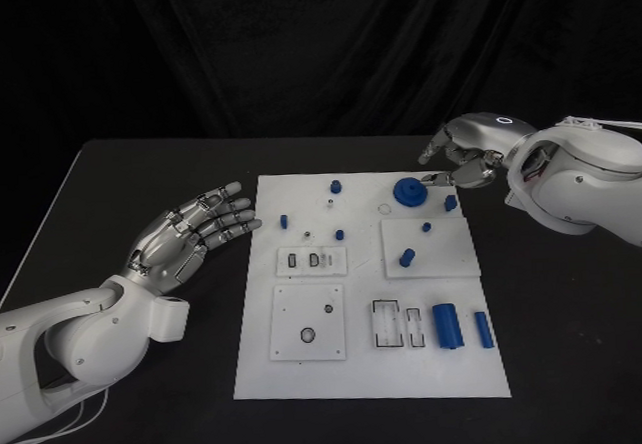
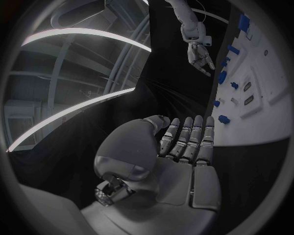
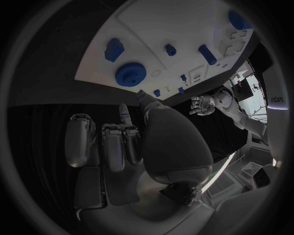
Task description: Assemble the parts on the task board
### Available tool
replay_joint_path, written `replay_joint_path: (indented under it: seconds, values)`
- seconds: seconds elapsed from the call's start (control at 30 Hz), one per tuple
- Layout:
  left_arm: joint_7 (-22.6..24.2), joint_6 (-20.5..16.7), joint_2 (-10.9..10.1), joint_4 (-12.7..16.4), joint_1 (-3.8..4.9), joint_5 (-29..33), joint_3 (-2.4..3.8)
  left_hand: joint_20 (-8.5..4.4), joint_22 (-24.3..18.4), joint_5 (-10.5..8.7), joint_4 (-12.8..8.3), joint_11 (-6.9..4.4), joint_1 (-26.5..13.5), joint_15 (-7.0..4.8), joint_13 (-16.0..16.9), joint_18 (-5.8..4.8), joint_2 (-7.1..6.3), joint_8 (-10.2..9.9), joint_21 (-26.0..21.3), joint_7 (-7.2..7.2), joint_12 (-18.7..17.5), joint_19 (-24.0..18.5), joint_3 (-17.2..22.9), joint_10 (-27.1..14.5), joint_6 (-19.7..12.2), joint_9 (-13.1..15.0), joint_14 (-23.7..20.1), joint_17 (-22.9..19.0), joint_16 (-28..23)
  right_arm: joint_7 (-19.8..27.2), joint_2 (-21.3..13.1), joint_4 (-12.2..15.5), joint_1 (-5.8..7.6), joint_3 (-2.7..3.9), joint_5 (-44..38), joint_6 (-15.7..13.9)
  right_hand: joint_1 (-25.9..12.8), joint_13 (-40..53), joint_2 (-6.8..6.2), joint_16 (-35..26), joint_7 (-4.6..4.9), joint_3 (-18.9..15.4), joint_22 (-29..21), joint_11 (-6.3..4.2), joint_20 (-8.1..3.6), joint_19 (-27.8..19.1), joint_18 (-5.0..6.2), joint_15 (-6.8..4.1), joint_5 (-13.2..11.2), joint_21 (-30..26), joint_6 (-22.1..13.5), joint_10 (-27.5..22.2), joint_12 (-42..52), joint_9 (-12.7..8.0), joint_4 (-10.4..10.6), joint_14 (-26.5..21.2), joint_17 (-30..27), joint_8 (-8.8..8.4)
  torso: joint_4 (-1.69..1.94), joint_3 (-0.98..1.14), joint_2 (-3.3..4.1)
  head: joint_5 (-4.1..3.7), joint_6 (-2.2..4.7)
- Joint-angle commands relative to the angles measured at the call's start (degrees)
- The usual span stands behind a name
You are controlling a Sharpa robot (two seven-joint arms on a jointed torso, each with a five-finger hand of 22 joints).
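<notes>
Blue parts sit all over the white board (image 1: 365, 380) in the middle of the black table (image 1: 132, 182), and none of them is in a hand. The board lies flat between the two arms, so I think both hands can reach it from their own sides. A round blue gear (image 1: 408, 191) rests near the far edge of the board. The right hand (image 1: 460, 160) hangs just beside that gear, over the far right corner. Its fingers curl down a little but stay apart, and they hold nothing. It looks like it is getting ready to pick up the gear, though that is only my guess. A fat blue roller (image 1: 447, 325) and a thin blue stick (image 1: 484, 330) lie side by side near the front right of the board, next to some empty slots. Those slots may be where pieces should go. Small blue pegs, like one peg (image 1: 284, 222) near the left edge, stand up in the board. The left hand (image 1: 191, 234) is held over the table just left of the board. Its palm is turned sideways and its fingers are stretched out, with nothing in it. It seems to be waiting out of the way, so the other hand has room to work.
</notes>
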Motion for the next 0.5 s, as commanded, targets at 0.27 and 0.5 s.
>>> replay_joint_path:
  seconds: [0.27,0.5]
  values:
    - [12.1,1.3,0.2,-0.2,0.08,0.1,-0.02,0.57,-0.1,0.25,0.0,0.57,-0.5,0.39,0.1,-1.09,-0.14,0.3,-0.3,0.52,0.5,0.1,0.6,0.4,0.2,0.0,0.1,0.0,-0.1,-3.7,0.1,-0.6,-0.76,-0.02,0.4,3.2,-0.9,15.1,0.02,0.1,-0.1,-1.5,2.0,0.01,0.05,-0.6,0.05,0.24,-1.9,-0.4,-4.5,6.2,0.1,-2.1,0.5,6.0,15.1,-1.11,0.01,0.03,0.08,-0.12,-0.1]
    - [12.0,1.4,0.2,-0.3,0.07,0.1,-0.03,0.6,-0.1,0.25,-0.1,0.64,-0.5,0.46,0.2,-1.11,-0.15,0.3,-0.3,0.59,0.6,0.1,0.7,0.5,0.1,0.0,0.2,0.0,0.0,-3.1,0.7,-1.4,-1.22,-0.03,0.4,3.4,-0.8,15.1,0.18,0.1,-0.01,-1.6,2.2,0.03,0.02,-0.4,-0.02,0.23,-1.8,-0.3,-4.0,6.2,0.1,-2.2,0.5,6.0,15.1,-0.69,0.06,-0.01,0.07,-0.16,-0.04]
